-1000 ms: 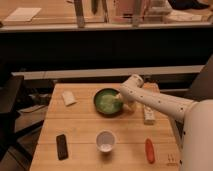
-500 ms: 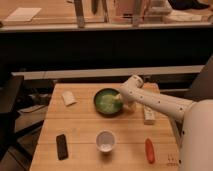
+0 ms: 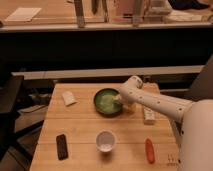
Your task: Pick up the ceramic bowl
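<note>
Could not make out detail on the gripper [image 3: 119, 100] at the ceramic bowl [image 3: 104, 103]'s right rim; saw robot body [image 3: 197, 137] cropped at right edge.

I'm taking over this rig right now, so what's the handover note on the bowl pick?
Gripper: open, down at the right side of the ceramic bowl, at its rim.
Bowl: resting on the wooden table, far centre, behind the small white bowl.
Done: arm has reached the rim.
Left: close on the rim, then lift; the bowl is not yet raised.
</note>
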{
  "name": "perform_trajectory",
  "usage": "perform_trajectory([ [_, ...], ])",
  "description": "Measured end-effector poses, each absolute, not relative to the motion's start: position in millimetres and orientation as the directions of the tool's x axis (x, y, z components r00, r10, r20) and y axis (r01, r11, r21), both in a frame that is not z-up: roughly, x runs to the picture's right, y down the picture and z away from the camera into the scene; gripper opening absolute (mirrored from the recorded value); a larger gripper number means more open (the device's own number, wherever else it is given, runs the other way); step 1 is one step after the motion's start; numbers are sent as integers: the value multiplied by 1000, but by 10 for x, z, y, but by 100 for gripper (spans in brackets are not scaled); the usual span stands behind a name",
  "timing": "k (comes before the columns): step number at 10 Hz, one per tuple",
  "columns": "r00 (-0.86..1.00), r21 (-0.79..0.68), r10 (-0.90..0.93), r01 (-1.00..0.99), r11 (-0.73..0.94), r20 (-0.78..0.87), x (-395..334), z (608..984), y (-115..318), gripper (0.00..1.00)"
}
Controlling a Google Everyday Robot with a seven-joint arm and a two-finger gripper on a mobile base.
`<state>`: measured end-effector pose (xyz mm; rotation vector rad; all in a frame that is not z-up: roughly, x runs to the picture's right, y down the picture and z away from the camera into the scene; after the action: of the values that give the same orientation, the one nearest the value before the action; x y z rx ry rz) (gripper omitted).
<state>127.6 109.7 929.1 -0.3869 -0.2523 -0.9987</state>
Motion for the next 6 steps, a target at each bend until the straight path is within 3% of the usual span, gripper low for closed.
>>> perform_trajectory([
  [4, 508, -194, -772, 861, 471, 382, 1265, 9295, 1104, 58],
  [6, 504, -193, -775, 863, 466, 382, 1264, 9298, 1111, 40],
])
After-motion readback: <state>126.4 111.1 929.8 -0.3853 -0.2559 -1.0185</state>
